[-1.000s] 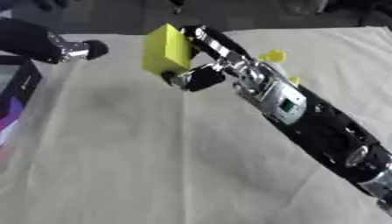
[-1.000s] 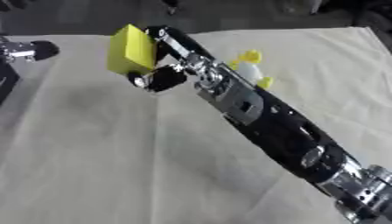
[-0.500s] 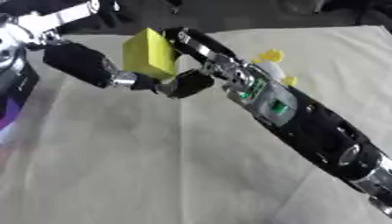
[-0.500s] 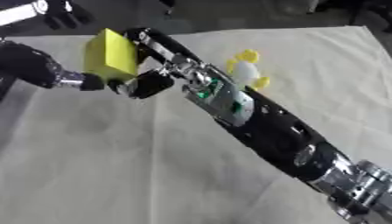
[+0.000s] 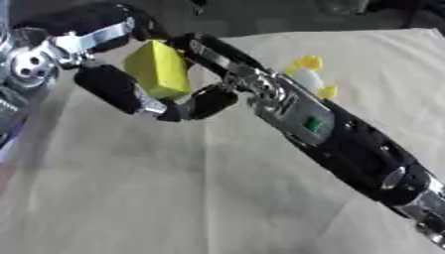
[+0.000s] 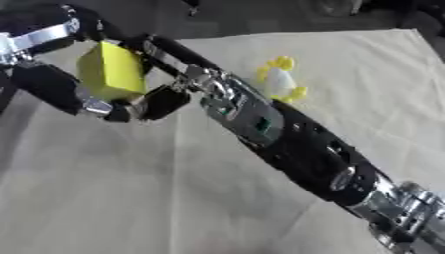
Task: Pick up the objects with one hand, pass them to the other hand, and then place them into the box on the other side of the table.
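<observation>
Handover step, mid-air above the cloth-covered tabletop. Yellow block held clear of the surface near the upper left, between both hands. Right robot hand curled round it, long fingers behind the block and thumb under its lower edge. Left robot hand closed in from the left, fingers still open around the block, so only the right hand appears to grip it. Block looks rigid, boxy, probably light; flat faces likely smooth, so best pinched across two opposite broad faces rather than at the corners. Small white-and-yellow toy lying on the cloth beyond the right arm, untouched. Destination box not clearly in view.
</observation>
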